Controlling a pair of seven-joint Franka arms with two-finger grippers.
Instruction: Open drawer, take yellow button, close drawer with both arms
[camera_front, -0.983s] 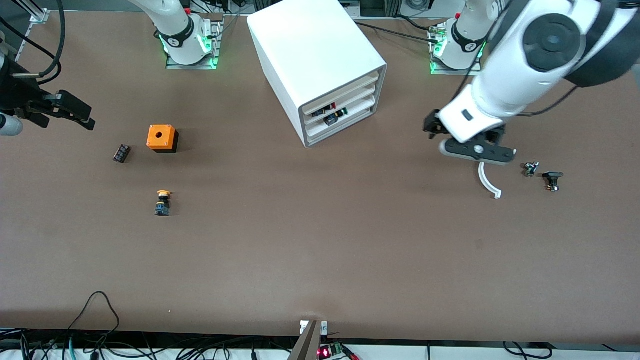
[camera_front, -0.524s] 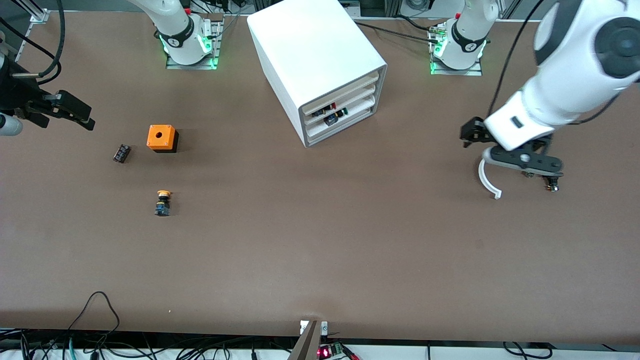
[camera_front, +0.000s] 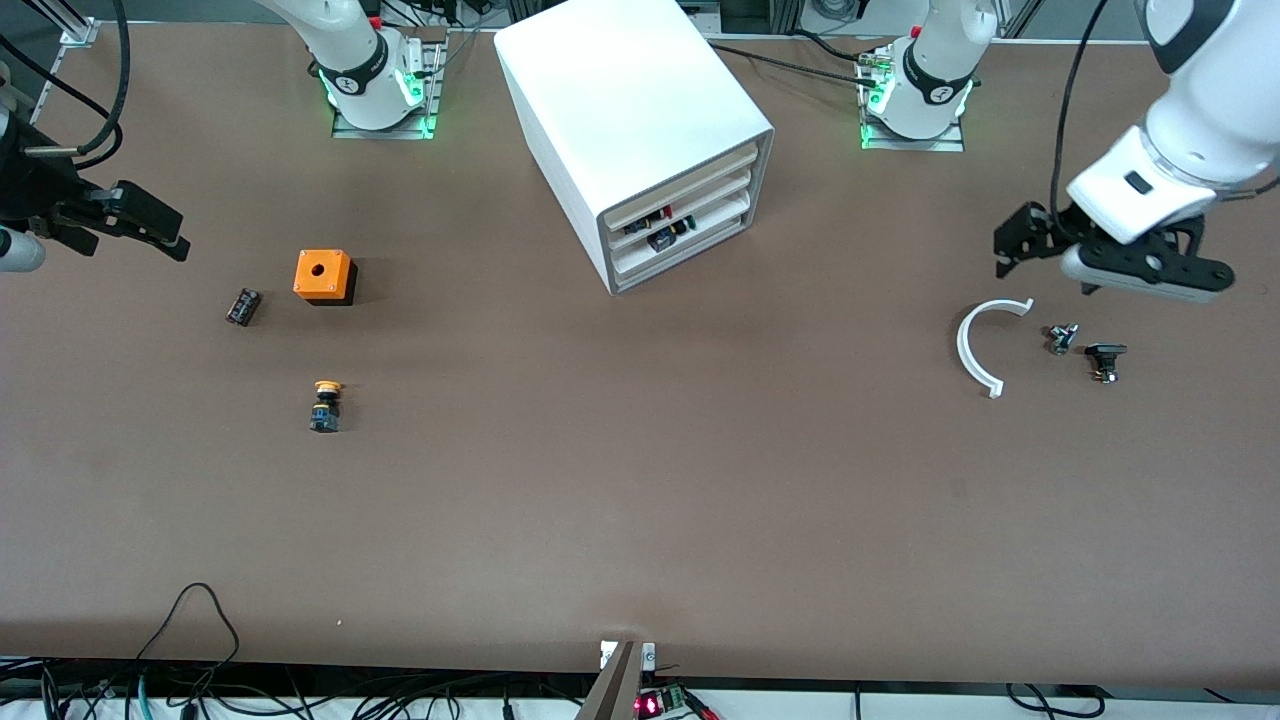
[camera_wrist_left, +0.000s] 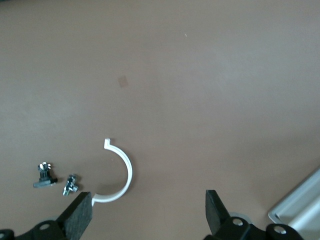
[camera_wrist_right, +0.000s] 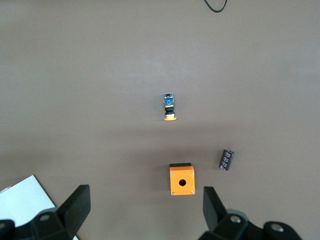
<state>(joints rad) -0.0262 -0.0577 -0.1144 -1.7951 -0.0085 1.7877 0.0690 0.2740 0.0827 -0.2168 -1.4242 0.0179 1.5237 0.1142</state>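
The button (camera_front: 325, 404) lies on its side on the table, nearer to the front camera than the orange box; in the right wrist view the button (camera_wrist_right: 169, 107) shows its orange-yellow cap and blue-black body. The white drawer cabinet (camera_front: 640, 130) stands at mid-table with its three drawers (camera_front: 685, 225) pushed in and small parts visible in their slots. My right gripper (camera_front: 160, 235) hangs open and empty over the right arm's end of the table (camera_wrist_right: 145, 210). My left gripper (camera_front: 1145, 280) is open and empty over the left arm's end (camera_wrist_left: 147, 215), above a white curved piece.
An orange box with a hole (camera_front: 324, 276) (camera_wrist_right: 182, 180) and a small dark cylinder (camera_front: 243, 306) (camera_wrist_right: 226, 159) lie near the button. A white curved piece (camera_front: 982, 345) (camera_wrist_left: 122, 172) and two small parts (camera_front: 1062, 338) (camera_front: 1104, 360) lie under the left gripper. Cables hang at the front table edge.
The left arm has swung away from the cabinet toward its own end of the table, uncovering the white curved piece and the small parts. The right arm has not moved.
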